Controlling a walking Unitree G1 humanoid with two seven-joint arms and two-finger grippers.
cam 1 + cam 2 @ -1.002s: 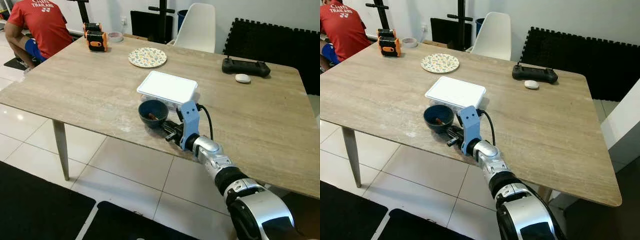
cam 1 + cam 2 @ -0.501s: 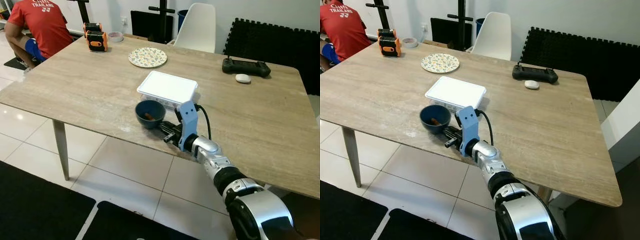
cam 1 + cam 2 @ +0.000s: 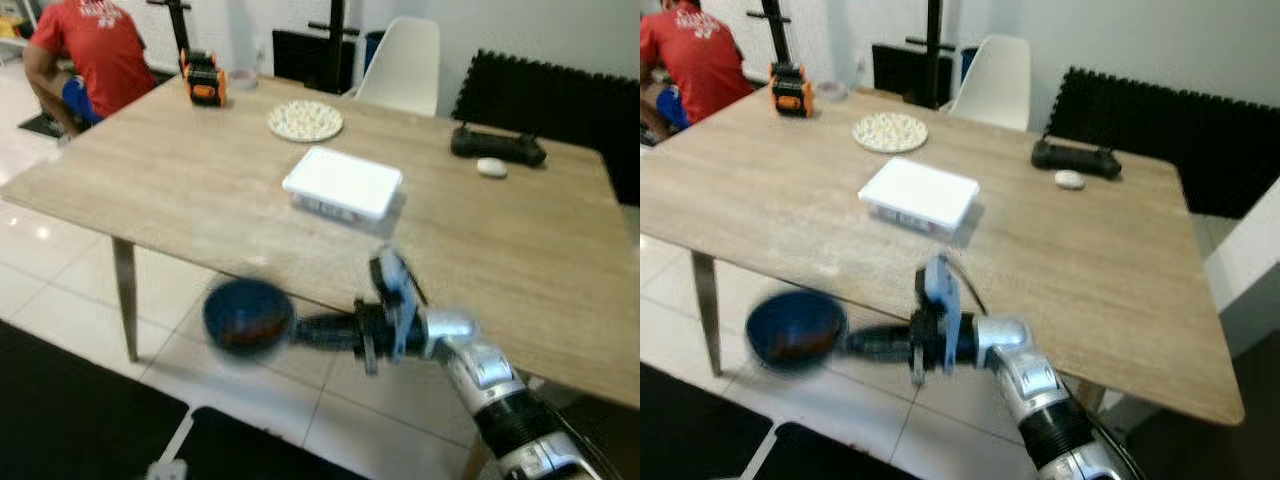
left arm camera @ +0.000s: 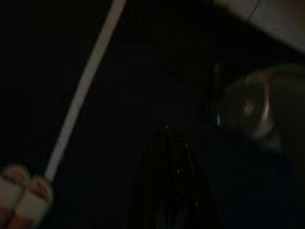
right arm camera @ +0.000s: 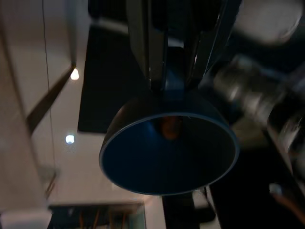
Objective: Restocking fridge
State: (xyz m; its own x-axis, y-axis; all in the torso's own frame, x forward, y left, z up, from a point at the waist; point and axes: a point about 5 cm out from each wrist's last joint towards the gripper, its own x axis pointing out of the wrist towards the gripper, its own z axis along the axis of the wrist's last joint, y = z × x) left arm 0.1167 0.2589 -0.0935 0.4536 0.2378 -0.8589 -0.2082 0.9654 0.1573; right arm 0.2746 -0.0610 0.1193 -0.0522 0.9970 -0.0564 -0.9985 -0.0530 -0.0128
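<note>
Blue bowl point(image 3: 247, 315) sits pinched by its rim in your right claw point(image 3: 305, 330), out past the fingertips and clear of the worktop point(image 3: 180, 190), hanging over the pale tiled floor point(image 3: 60, 300) with something small and brownish inside; the eye views are blurred, so you cannot make out more of it. From the right wrist view you see the two black fingers point(image 5: 147, 52) closed on the near wall of the bowl, its mouth facing the camera. Behind the claw, the worktop's near edge runs close by the wrist, and a white lidded container point(image 3: 342, 184) lies on it well beyond that edge. A black mat point(image 3: 80, 410) lies on the floor below the bowl. Your left claw point(image 4: 167, 181) hangs in deep shade, and you cannot tell how it is set.
</note>
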